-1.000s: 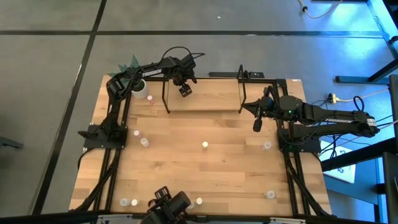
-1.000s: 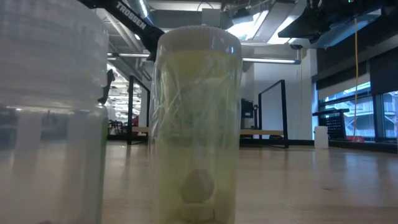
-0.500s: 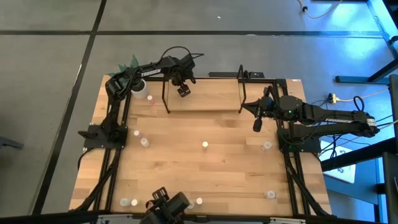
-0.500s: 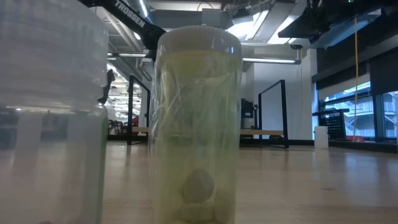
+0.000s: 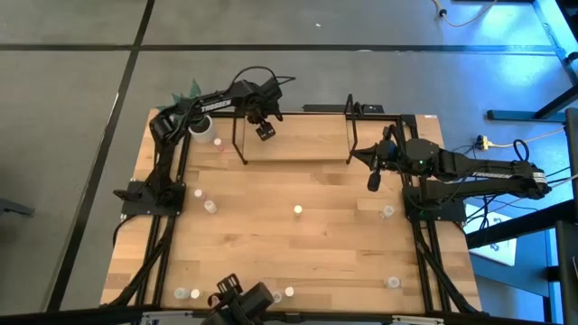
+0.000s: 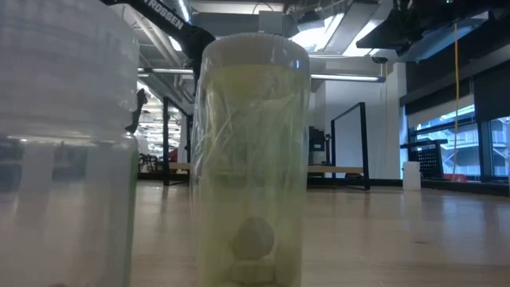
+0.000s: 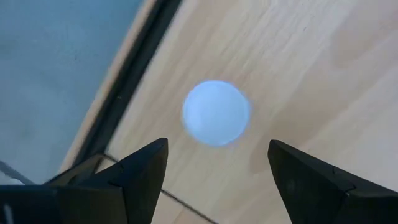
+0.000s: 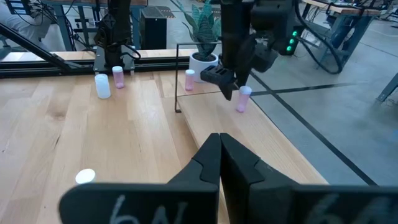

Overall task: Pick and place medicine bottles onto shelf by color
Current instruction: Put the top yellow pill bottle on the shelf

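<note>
My left gripper (image 5: 264, 131) hangs open over the far left part of the shelf (image 5: 298, 147), fingers pointing down. In the left wrist view a medicine bottle (image 7: 216, 113) stands upright on the shelf board below and between the spread fingers, apart from both. The right wrist view shows it as a white-topped pink bottle (image 8: 243, 98) beside my left gripper (image 8: 227, 89). Several other medicine bottles (image 5: 297, 210) stand scattered on the table. My right gripper (image 5: 372, 183) waits shut at the right, off the shelf's right end, holding nothing.
A white pot with a green plant (image 5: 203, 129) stands at the far left corner, a white-topped pink bottle (image 5: 219, 143) beside it. The shelf's black posts (image 5: 241, 144) rise beside my left gripper. Two bottles (image 6: 251, 159) stand close before the low camera.
My left gripper has risen a little above the shelf board, still open, with the bottle left standing below it.
</note>
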Motion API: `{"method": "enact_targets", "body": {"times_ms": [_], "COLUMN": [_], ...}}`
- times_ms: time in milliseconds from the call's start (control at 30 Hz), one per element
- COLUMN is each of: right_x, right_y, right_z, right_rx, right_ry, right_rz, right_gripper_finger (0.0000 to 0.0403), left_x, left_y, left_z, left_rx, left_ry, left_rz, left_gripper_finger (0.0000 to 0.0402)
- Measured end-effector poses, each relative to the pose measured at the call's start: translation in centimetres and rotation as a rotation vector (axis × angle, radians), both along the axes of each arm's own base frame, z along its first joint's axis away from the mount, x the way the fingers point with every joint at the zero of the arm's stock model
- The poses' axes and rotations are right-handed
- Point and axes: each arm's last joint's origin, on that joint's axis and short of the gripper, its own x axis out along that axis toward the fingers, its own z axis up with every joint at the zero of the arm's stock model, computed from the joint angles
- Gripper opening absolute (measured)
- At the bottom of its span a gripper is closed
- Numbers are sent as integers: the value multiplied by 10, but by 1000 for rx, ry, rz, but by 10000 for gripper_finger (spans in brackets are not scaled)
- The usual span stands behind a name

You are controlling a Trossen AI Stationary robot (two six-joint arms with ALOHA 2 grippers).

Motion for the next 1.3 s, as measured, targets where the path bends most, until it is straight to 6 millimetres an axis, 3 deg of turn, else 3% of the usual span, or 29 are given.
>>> {"method": "enact_targets", "body": {"times_ms": [267,633,833,1067,1300], "right_x": [0,0,0,0,0], "right_y": [0,0,0,0,0], "right_z": [0,0,0,0,0], "right_rx": [0,0,0,0,0], "right_ry": [0,0,0,0,0], "right_rz": [1,1,0,0,0], "right_gripper_finger": [6,6,6,6,6], "left_x": [-7,-16,-28,-47,-65], "left_y": [-11,-46,-78,-129,-179], "left_z": [33,86,125,165,185], "left_rx": [95,240,316,357,336], "left_ry": [-32,-110,-216,-338,-390], "left_rz": [3,9,2,-47,-132], "left_gripper_finger": [271,271,271,268,267]}}
